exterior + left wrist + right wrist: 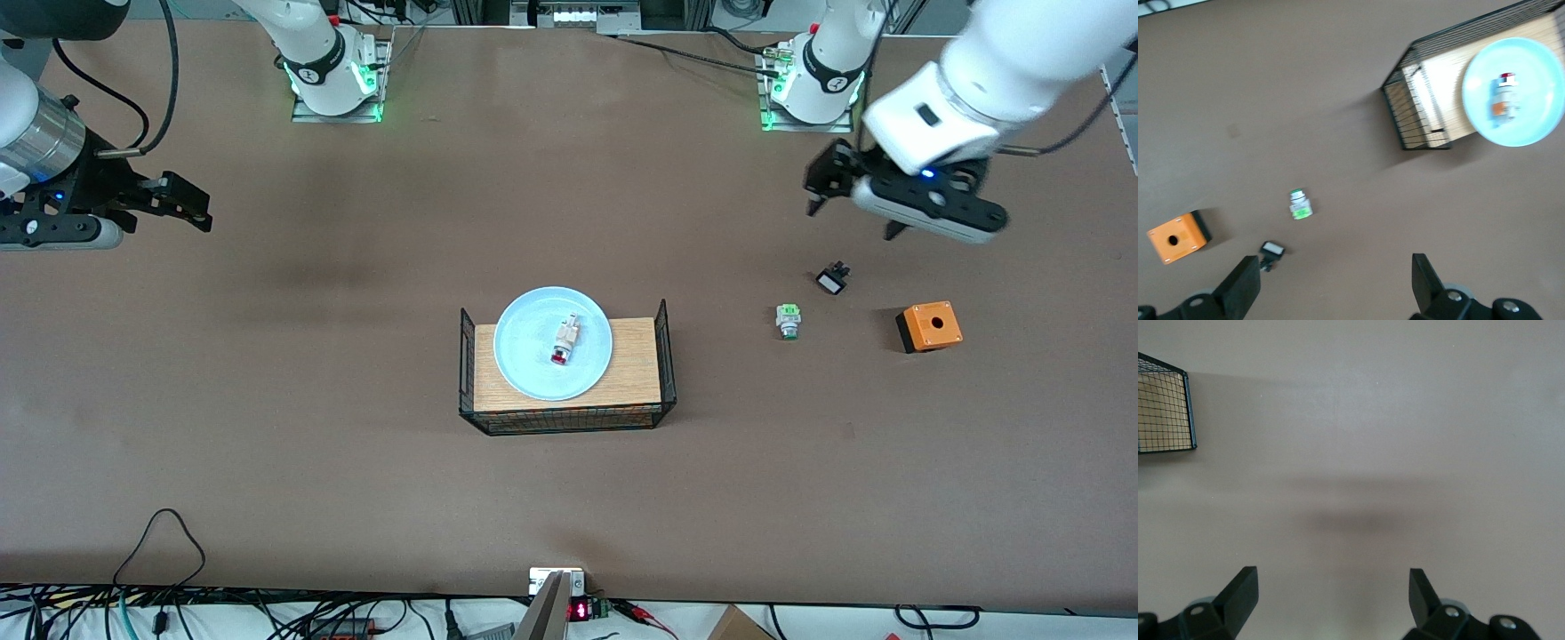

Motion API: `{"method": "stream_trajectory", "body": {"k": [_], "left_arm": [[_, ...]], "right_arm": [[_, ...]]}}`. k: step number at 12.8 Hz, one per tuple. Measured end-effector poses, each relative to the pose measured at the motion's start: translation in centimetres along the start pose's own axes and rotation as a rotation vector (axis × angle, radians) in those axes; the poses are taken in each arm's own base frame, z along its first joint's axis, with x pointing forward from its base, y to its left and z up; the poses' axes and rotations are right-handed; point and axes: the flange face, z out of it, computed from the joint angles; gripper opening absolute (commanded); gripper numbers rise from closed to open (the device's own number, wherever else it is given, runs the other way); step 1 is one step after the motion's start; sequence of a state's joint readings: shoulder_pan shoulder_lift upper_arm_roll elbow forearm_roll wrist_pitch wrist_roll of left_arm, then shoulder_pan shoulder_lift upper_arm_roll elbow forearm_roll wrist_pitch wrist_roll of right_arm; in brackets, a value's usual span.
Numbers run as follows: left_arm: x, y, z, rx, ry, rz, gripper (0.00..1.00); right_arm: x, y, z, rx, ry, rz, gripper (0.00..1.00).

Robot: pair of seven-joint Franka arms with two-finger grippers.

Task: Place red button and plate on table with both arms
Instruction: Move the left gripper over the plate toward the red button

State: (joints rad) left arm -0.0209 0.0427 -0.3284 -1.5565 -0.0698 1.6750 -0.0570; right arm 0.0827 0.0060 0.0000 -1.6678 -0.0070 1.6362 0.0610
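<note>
Matte brown table (267,427); wood-topped black wire rack (636,356); smooth pale plate (524,356)

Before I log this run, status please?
Left gripper open over table, right gripper open, waiting. Red button on plate atop rack. Nothing blocking.

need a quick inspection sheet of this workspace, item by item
surface: brown table, bare around the things.
job's things: red button lies on the plate; plate sits on the wire rack mid-table.
clutter: green button, small black part and orange box toward the left arm's end.
grippers: left gripper open, over bare table beside the black part; right gripper open, over bare table at the right arm's end.
cables: loose loop on the table edge nearest the front camera; more along both edges.
surroundings: two more robot arm bases at the far edge; cables and a cardboard piece past the near edge.
</note>
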Motion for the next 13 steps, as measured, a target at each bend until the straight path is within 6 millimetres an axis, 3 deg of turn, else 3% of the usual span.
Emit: {"method": "stream_trajectory", "body": {"k": [3,6,10,13], "left_arm": [[2.4,6.0,2.9,-0.056,-0.032,0.070,1.00],[5.2,13.6,8.7,-0.046,-0.010,0.166,1.00],[5.7,23.9,15.5,0.077,0.108,0.217,1.00],[7.5,26.3,19.3,0.070,0.139,0.242,1.00]], "right_arm": [[0.0,0.5,0.1,0.000,-0.002,0.006,1.00],[0.0,0.5,0.1,0.000,-0.002,0.007,1.00],[0.0,0.6,0.0,0.000,0.000,0.009,1.00],[0.0,0.7,-0.1,0.000,0.001,0.010,1.00]]}}
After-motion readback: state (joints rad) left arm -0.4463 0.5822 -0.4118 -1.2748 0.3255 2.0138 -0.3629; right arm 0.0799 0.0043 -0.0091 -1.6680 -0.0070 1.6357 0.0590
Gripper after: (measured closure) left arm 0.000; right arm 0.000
